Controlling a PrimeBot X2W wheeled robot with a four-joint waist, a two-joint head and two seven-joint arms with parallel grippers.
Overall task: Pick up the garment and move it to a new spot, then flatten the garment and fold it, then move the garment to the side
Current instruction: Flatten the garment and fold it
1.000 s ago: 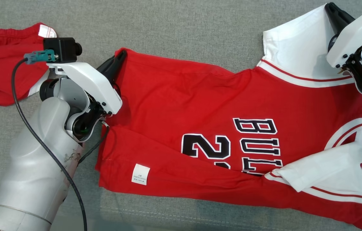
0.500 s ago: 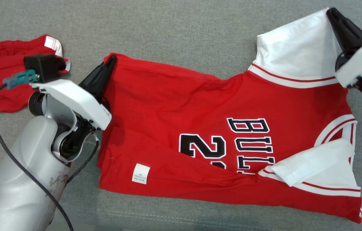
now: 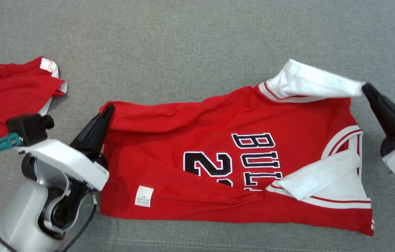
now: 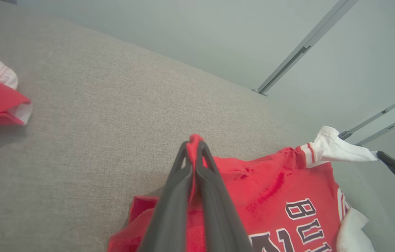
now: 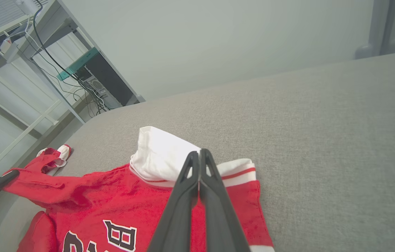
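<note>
While left claw (image 3: 108,109) and right claw (image 3: 366,88) pinch jersey (image 3: 183,136), red cloth (image 3: 8,94) apart.

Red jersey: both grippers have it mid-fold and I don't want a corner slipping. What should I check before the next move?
1. Is the left gripper shut on the hem corner of the red jersey? Ok.
2. Is the right gripper shut on the far white sleeve? Ok.
3. Is the red jersey lying flat? Not ok: the near white sleeve is folded over the lettering.
4. Is the other red garment apart from the red jersey? Ok.
5. How deep does the cloth sit between each pair of fingers? Cannot tell.
</note>
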